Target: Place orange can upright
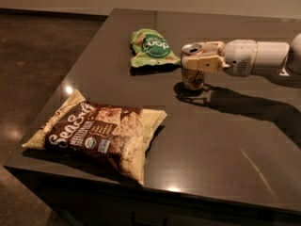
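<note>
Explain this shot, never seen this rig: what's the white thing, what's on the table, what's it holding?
The white tube coming in from the right is a robot arm ending in a two-finger claw. A single camera looks down at a dark table. The claw is opening around the upper part of a small orange can, which is upright with its base at or just above the tabletop. A green snack bag lies beside the can, and a large brown-and-cream chip bag lies near the front edge.

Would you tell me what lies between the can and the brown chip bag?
Only bare table, as the camera view shows; the gripper is opening around the can near its top.
</note>
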You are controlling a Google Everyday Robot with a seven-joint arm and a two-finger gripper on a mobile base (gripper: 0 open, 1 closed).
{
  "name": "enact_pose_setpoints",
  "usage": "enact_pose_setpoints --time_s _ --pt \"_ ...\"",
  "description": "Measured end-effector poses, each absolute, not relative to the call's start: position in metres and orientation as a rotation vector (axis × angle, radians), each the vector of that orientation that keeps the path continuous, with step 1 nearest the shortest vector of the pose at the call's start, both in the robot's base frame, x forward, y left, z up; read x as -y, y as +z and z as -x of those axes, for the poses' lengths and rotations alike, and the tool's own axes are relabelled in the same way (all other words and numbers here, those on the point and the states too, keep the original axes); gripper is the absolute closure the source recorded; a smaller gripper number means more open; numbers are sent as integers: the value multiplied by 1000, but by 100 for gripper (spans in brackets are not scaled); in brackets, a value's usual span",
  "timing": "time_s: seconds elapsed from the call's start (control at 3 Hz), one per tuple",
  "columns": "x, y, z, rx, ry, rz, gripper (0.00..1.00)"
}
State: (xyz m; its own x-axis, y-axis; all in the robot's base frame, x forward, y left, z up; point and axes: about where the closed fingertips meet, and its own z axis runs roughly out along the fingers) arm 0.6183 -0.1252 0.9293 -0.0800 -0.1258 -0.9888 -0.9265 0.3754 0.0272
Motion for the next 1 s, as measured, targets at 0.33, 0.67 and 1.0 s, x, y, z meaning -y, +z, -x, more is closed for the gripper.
enact_pose_setpoints --time_s 0.33,0.67,1.0 --pt "130 923 -618 -1491 922 971 9" --pt "132 921 -618 -1491 922 967 0" --pt "132 921 -618 -1491 922 967 0"
